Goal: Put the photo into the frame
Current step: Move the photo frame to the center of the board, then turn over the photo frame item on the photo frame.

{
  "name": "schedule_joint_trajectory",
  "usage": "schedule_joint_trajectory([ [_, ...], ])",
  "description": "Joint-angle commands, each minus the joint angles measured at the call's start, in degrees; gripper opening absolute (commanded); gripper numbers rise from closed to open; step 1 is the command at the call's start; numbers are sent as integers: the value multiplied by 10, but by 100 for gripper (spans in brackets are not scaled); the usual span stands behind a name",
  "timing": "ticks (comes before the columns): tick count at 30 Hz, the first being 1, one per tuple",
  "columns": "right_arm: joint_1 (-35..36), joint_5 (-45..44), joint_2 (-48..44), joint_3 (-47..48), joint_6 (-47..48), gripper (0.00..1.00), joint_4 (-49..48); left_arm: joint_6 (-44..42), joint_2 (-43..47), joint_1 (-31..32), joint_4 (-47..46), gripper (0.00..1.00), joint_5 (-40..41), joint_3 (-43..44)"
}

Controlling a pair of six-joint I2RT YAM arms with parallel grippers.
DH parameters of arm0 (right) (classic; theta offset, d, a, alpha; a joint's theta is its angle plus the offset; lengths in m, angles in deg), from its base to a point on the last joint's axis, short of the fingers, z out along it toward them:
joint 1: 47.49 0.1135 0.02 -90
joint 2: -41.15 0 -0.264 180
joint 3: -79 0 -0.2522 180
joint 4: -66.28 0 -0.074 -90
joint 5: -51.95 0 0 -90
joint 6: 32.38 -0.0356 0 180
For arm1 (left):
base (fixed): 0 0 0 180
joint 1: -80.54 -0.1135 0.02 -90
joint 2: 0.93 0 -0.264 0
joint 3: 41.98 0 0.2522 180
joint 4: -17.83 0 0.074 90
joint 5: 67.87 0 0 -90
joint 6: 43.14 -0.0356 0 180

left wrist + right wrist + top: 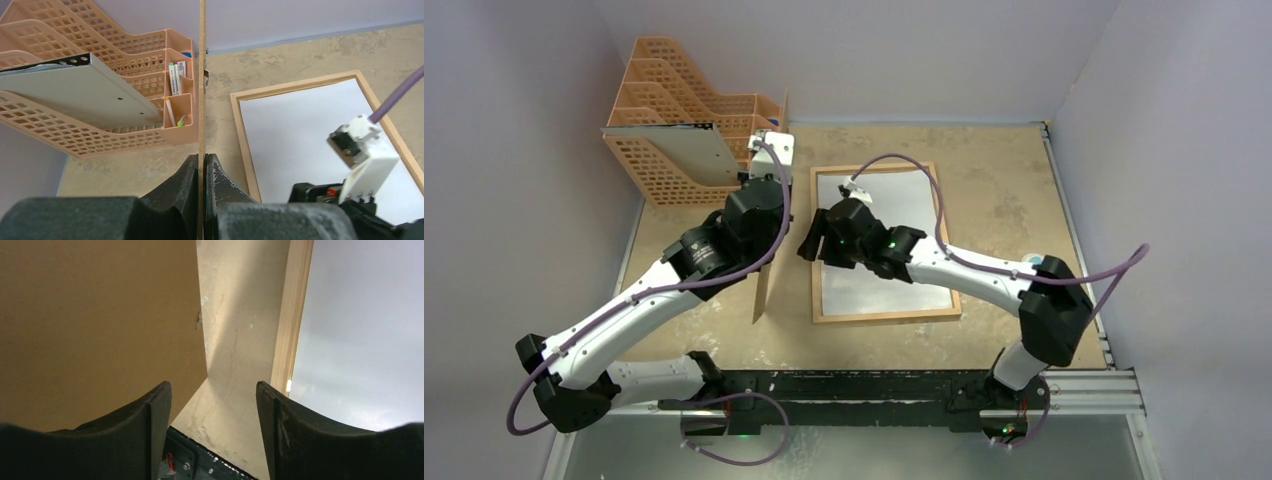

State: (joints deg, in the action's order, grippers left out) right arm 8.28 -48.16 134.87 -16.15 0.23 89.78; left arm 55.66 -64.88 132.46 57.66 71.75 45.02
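The frame [884, 316] of thin light wood lies flat on the table. A plain white surface [894, 280] fills it; the photo's printed side shows nowhere, and I cannot tell whether this is its back. My left gripper [201, 157] is shut on the brown hardboard backing panel [202, 75], holding it upright on edge just left of the frame. My right gripper [214, 390] hangs open over the strip of table between the panel [100, 315] and the frame's left rail [292, 315], with nothing between its fingers.
An orange plastic file rack [674, 120] stands at the back left, holding a grey sheet [679, 155] and some pens [175, 80]. Walls close the table on the left, back and right. A metal rail [1084, 385] runs along the near edge.
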Motion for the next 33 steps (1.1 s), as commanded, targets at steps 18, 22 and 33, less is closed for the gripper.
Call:
schedule_joint_trajectory([
  [18, -205, 150, -218, -281, 17, 84, -516, -120, -47, -123, -71, 0, -298, 160],
  [22, -254, 175, -230, -318, -4, 89, -599, -101, -63, -133, -70, 0, -364, 205],
  [33, -406, 276, -221, -389, -78, 97, -849, 31, -84, -137, -181, 0, -539, 220],
])
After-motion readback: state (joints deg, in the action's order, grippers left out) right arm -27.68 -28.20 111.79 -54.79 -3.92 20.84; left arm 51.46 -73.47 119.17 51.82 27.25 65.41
